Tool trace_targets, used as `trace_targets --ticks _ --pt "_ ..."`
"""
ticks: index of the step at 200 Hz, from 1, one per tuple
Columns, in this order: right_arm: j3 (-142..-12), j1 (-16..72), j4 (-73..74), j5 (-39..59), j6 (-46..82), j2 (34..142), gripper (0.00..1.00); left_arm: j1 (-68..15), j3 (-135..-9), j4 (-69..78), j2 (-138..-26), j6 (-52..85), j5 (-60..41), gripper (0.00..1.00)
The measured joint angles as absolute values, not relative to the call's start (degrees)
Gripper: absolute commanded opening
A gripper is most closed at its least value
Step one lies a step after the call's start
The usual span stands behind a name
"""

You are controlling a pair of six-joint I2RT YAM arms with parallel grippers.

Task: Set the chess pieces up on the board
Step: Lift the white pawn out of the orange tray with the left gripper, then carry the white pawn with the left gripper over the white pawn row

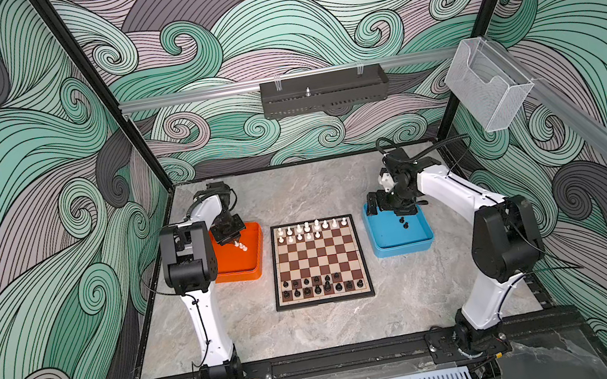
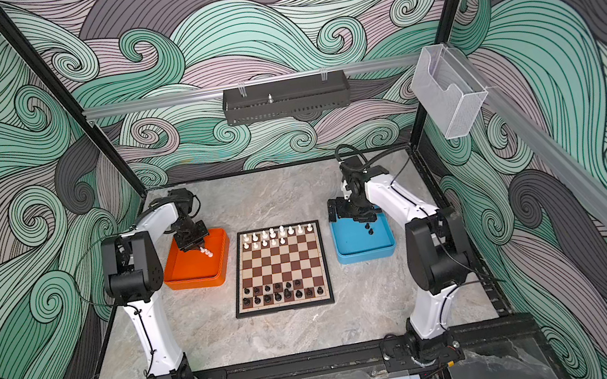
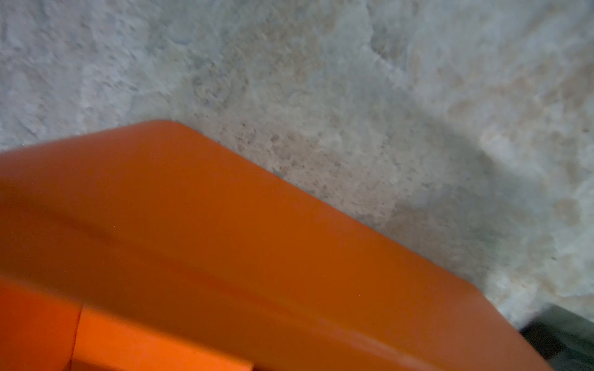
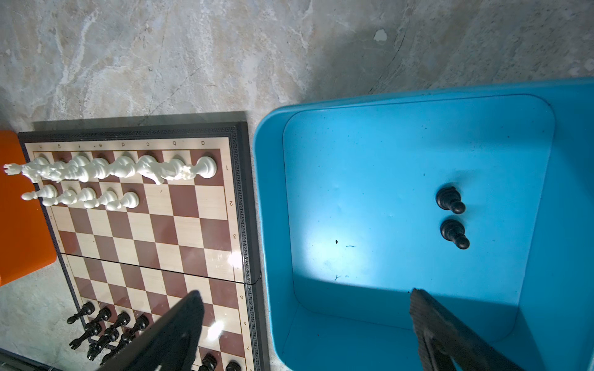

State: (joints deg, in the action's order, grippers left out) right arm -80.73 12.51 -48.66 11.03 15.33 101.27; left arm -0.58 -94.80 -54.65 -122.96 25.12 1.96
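Jaws of the left tool are together, low inside the orange tray; whether a chessman sits between them cannot be told, since the left wrist view shows only tray wall and surface. Loose white pieces lie just beside the tool tip, toward the board. The board lies beside the tray, on the side of the right arm; its white pawn row has three bare squares at the end farthest from this tool, so the carry is judged to pass above standing chessmen. The right tool hangs with jaws wide apart above the board-side wall of the blue tray, two black pawns ahead of it, apparently upright.
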Motion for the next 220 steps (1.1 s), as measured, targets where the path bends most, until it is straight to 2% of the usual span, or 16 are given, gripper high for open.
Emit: trace_targets --ticks 15,88,152,182,220 --pt "-80.73 12.51 -48.66 11.05 15.31 101.27 1.0 -0.75 -94.8 -54.98 -122.96 25.08 2.11 0.04" --pt "-80.73 12.51 -48.64 11.31 15.22 101.27 1.0 -1.65 -94.8 -57.23 -122.28 24.45 3.62 0.04" --pt "-80.73 12.51 -48.64 11.62 15.22 101.27 1.0 -2.24 -98.98 -61.76 -116.18 21.85 4.97 0.04" --pt "-80.73 12.51 -48.64 11.62 15.22 101.27 1.0 -6.13 -101.91 -63.0 -113.73 21.02 4.64 0.04" --pt "-80.73 12.49 -48.64 11.62 15.22 101.27 1.0 -15.42 -103.74 -63.61 -113.78 21.19 1.58 0.04"
